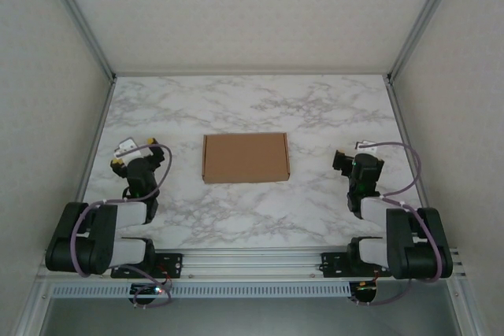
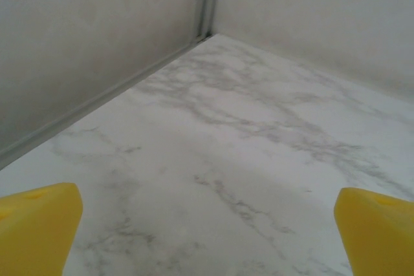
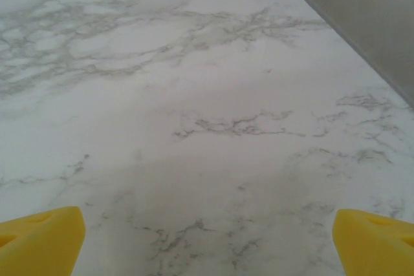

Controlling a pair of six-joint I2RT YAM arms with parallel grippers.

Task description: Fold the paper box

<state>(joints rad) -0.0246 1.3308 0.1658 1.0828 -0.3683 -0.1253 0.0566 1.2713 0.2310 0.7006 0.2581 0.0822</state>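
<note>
Top external view: you are seeing the paper box (image 1: 246, 157), a compact flat brown cardboard rectangle, lying at the middle of the marbled surface (image 1: 331, 104), well apart from both arms. Your left gripper (image 1: 134, 151) is sitting to the box's left and your right gripper (image 1: 348, 161) to its right. In the wrist views, both sets of jaws are standing wide apart and holding nothing, with yellow fingertips (image 2: 35, 227) framing bare marble.

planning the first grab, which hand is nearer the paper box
Neither clearly: the left hand sits left of the paper box, the right hand right of it, about equally far, both open, touching nothing.
</note>
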